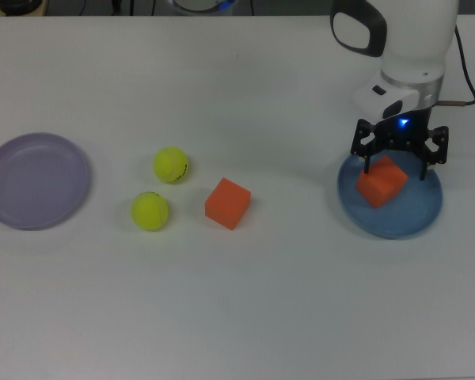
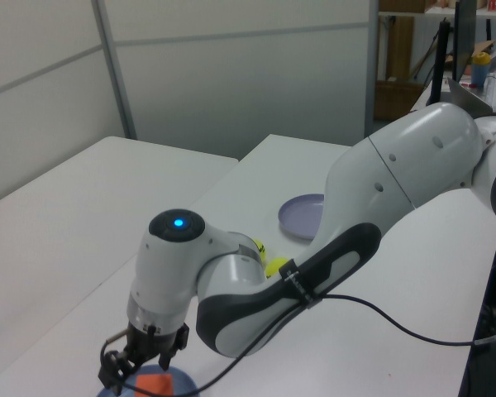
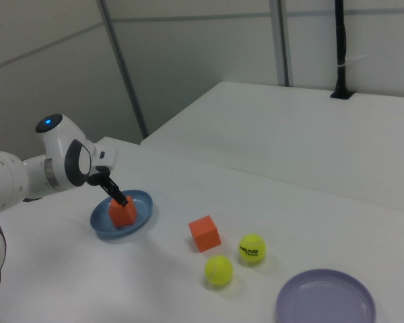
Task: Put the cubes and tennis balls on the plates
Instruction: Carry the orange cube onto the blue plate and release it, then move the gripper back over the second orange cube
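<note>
One orange cube [image 1: 381,183] lies tilted on the blue plate [image 1: 416,212] at the top view's right. My gripper [image 1: 397,161] hovers just above it, open, with its fingers spread wider than the cube and holding nothing. The right view shows the same cube [image 3: 123,212] on the blue plate [image 3: 143,204] below the gripper [image 3: 114,194]. A second orange cube [image 1: 227,203] sits on the table in the middle. Two tennis balls [image 1: 171,165] [image 1: 150,210] lie to its left in the top view. The lavender plate [image 1: 36,180] is bare at the far left.
The white arm [image 2: 331,248] reaches across the table in the left view and hides most of the loose things. A black cable [image 1: 459,79] trails off by the wrist. A second white table [image 3: 310,134] stands behind in the right view.
</note>
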